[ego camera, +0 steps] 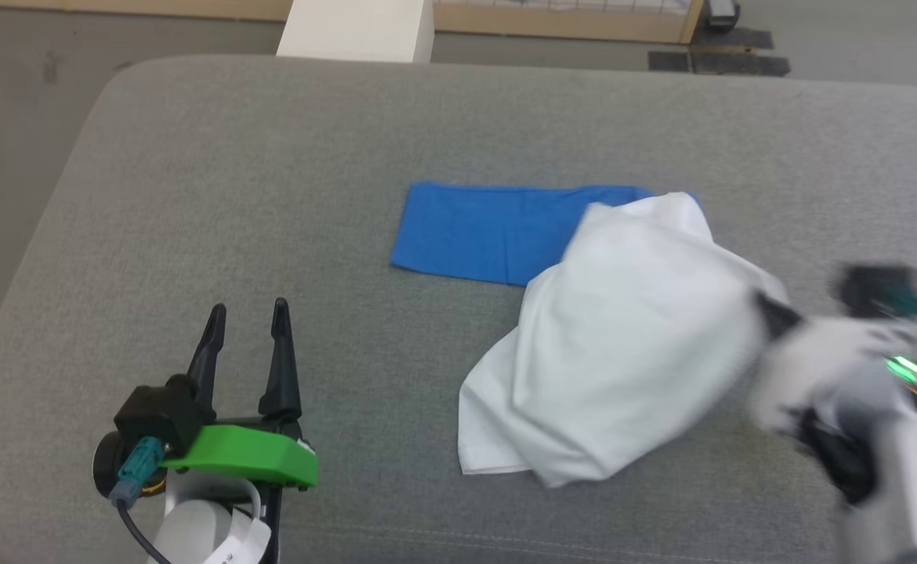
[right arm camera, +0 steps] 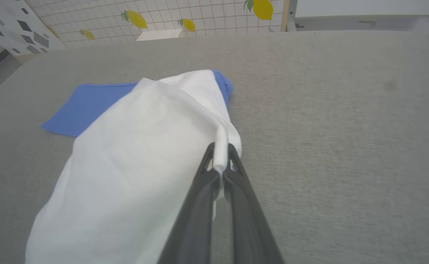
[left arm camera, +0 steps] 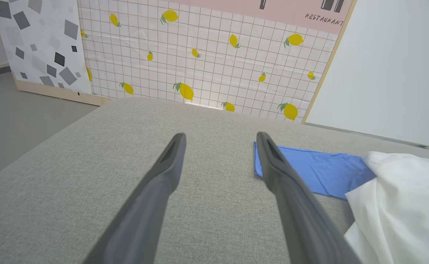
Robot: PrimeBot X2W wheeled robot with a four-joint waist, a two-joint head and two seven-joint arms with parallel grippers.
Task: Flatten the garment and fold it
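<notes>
The garment (ego camera: pixel 623 337) lies on a grey padded surface (ego camera: pixel 270 196), its white body bunched into a lifted mound and one blue sleeve (ego camera: pixel 490 231) spread flat toward the left. My right gripper (right arm camera: pixel 220 157) is shut on a white edge of the garment (right arm camera: pixel 145 154) at its right side, pulling the cloth up. In the head view that right gripper (ego camera: pixel 768 309) is blurred. My left gripper (ego camera: pixel 247 313) stands open at the lower left, well apart from the cloth, and the left wrist view shows its left gripper (left arm camera: pixel 220 141) with nothing between the fingers and the garment (left arm camera: pixel 401 205) to the right.
The grey surface has rounded edges, with floor (ego camera: pixel 4 157) beyond its left side. A white block (ego camera: pixel 357 31) stands past the far edge. A tiled lemon-print panel (left arm camera: pixel 207 55) and a white wall (left arm camera: pixel 394 66) rise behind.
</notes>
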